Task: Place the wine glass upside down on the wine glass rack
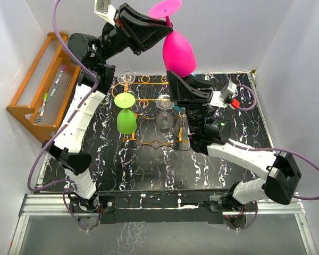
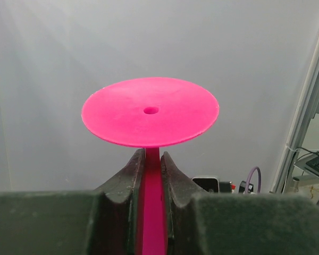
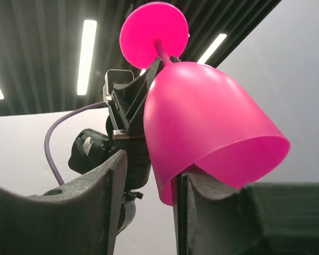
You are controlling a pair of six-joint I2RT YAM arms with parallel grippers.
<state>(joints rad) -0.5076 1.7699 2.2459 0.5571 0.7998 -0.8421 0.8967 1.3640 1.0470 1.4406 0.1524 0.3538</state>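
Tabletop (image 1: 149, 172) carries the wine glass rack (image 1: 154, 142) at its middle. The pink wine glass (image 1: 178, 53) hangs bowl-down above the rack's far right edge, not yet on a rail. Our left fingers (image 1: 164, 25) pinch its stem just under the foot, and our right fingers (image 1: 174, 81) stand spread at the bowl's rim. With only that thin stem pinch, we judge the glass could swing on the way down, so its foot could miss the slot or knock the green glass (image 1: 126, 120).

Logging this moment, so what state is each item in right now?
pink wine glass: upside down, in the air, stem gripped.
left gripper: shut on stem.
right gripper: open at bowl rim.
green glass: hung upside down on wine glass rack.
clear glass: hung beside it.
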